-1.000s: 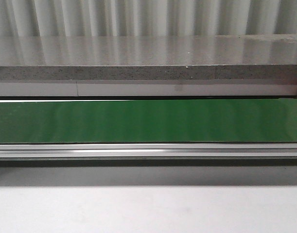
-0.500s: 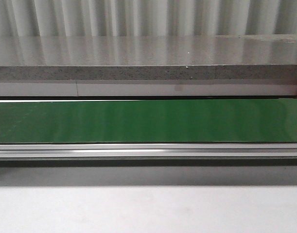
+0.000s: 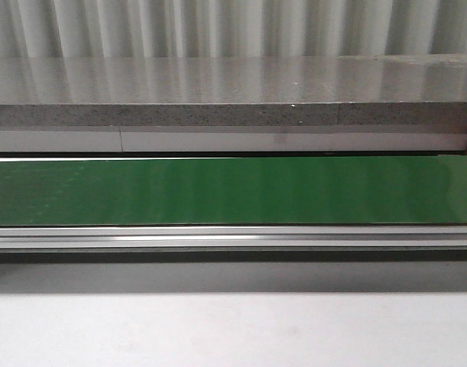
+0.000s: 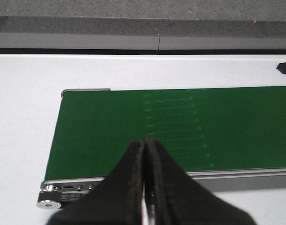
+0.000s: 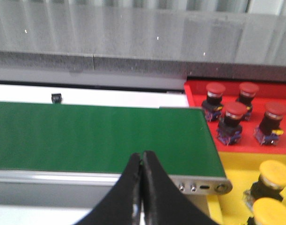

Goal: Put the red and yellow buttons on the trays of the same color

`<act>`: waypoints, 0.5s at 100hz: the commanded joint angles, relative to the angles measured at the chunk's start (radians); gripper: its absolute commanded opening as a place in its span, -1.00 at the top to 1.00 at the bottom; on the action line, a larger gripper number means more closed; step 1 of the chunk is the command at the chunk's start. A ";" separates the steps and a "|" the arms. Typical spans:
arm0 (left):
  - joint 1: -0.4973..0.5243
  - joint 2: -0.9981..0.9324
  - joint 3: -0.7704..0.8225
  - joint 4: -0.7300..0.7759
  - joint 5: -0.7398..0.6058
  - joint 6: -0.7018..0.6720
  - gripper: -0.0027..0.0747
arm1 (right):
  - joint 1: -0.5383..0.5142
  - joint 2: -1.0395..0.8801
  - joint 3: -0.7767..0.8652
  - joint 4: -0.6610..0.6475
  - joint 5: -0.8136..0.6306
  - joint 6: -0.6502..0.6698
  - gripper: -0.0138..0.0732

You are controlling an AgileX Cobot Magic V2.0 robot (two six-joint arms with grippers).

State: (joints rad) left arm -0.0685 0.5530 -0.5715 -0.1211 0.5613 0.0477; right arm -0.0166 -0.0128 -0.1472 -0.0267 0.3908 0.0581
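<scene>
Red buttons (image 5: 234, 116) stand upright in the red tray (image 5: 194, 91), yellow buttons (image 5: 274, 176) in the yellow tray (image 5: 231, 164), both beside the empty-handed, closed right gripper (image 5: 142, 161). Left gripper (image 4: 144, 147) is closed too.

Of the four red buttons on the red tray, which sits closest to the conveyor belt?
The red button at the tray's belt-side edge, beside the green belt; the others sit farther away.

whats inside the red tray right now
Four red buttons stand upright in the red tray, seen from the right wrist. Its far right end is cut off, so any more there are unseen.
</scene>
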 commanded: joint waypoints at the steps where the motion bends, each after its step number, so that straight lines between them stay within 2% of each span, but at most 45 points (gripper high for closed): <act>1: -0.010 0.002 -0.028 -0.008 -0.074 -0.002 0.98 | -0.001 -0.013 0.019 -0.015 -0.133 0.009 0.84; 34: -0.010 0.002 -0.028 -0.008 -0.074 -0.002 0.98 | -0.001 -0.013 0.169 -0.015 -0.345 0.026 0.84; 50: -0.010 0.002 -0.028 -0.008 -0.074 -0.002 0.98 | -0.001 -0.013 0.175 -0.015 -0.348 0.026 0.84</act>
State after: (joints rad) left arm -0.0685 0.5530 -0.5715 -0.1211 0.5613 0.0477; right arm -0.0166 -0.0128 0.0268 -0.0305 0.1366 0.0809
